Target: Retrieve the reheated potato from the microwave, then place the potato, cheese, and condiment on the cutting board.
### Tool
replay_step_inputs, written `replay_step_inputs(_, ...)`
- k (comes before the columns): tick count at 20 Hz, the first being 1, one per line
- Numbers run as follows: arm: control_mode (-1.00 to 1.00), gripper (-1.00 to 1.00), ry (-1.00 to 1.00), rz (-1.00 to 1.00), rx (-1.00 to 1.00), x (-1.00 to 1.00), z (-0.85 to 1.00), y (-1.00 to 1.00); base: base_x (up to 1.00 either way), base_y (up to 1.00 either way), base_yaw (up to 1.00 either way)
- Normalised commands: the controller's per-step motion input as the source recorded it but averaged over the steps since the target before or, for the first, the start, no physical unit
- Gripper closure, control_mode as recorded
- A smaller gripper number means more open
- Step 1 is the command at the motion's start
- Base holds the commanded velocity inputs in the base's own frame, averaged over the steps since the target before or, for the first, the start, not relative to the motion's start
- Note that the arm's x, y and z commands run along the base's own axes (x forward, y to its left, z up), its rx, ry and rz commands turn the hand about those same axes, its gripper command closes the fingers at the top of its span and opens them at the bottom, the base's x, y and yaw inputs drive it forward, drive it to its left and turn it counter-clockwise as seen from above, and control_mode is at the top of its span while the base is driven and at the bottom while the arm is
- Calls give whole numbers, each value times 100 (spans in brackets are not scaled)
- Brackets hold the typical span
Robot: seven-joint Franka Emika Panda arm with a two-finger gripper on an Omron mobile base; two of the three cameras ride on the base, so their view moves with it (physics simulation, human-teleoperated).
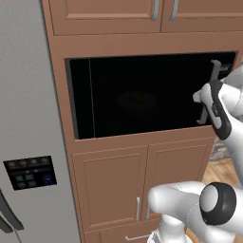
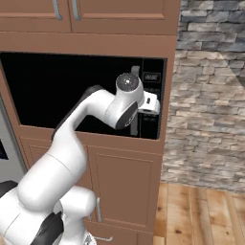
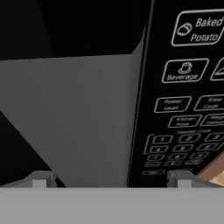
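The black microwave [image 1: 137, 95] sits built into the wooden cabinet wall, and its dark glass door looks closed. Its grey bar handle [image 1: 215, 71] runs down the door's right side, next to the control panel [image 2: 151, 95]. My gripper [image 1: 204, 97] is at that handle, about halfway down. In the hand view the handle [image 3: 87, 118] is a broad grey bar between my two spread fingertips [image 3: 41, 179], with the gripper [image 3: 111, 177] open around it. The keypad [image 3: 188, 87] reads "Baked Potato" and "Beverage". The potato shows faintly through the dark glass; the cheese, condiment and cutting board are out of view.
A grey fridge [image 1: 28, 118] with a dispenser panel [image 1: 31, 173] stands left of the microwave. Wooden cabinet doors [image 1: 114, 185] lie below it and more above. A stone wall [image 2: 210, 95] and wood floor [image 2: 201, 215] are to the right.
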Motion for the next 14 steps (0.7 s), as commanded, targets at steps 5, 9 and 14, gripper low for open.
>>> replay_step_inputs(5, -100, -100, 0, 7, 1, 39, -10, 10, 0, 0, 0)
replay_step_inputs(9, -100, -100, 0, 5, 0, 42, -6, 23, 0, 0, 0)
replay_step_inputs(14, -100, 100, 0, 1, 0, 43, -10, 30, 0, 0, 0)
